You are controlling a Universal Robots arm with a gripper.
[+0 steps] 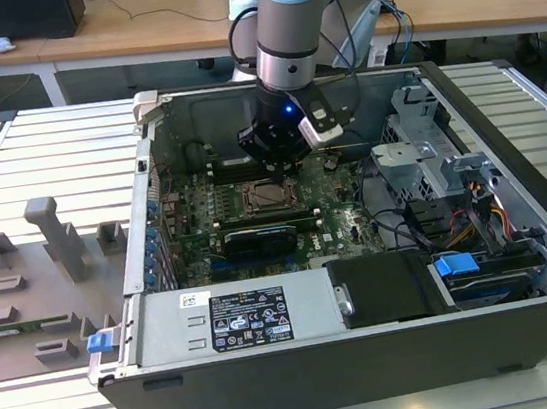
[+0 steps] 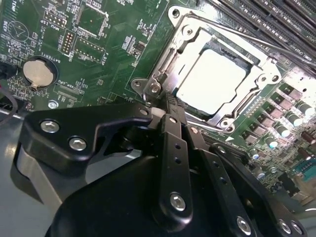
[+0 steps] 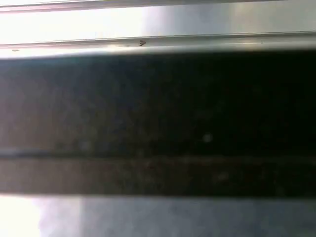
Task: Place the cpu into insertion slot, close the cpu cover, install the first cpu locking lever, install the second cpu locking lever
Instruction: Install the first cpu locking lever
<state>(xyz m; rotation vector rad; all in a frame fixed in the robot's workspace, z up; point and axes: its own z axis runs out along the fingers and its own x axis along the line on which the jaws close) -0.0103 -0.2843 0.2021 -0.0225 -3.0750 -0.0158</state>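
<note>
So the grey-and-blue robot arm (image 1: 290,21) is reaching down into the open black metal computer case (image 1: 374,353), with its black gripper (image 1: 283,158) hanging right over the socket area of the green circuit board (image 1: 195,220).

In the second wrist view the black metal gripper (image 2: 170,106) has its narrow fingers (image 2: 174,111) pressed together into a single tip — nothing between them that I can see. That tip sits right at the corner of the square silvery-rimmed insertion slot (image 2: 163,64), next to a corner screw, though I can't tell if it's actually touching.

Just beyond the jaws lies the cpu (image 2: 210,81) — a flat square chip with a dull pale metal top, seated in the slot. The thin shiny metal cpu cover (image 2: 256,64) is lying flat around it, its big square window framing the chip. A thin wire lever (image 2: 237,37) runs along the far edge of the frame from the jaws.

Off to the side of the jaws there's a round silver coin battery (image 2: 37,71) on the board.
</note>
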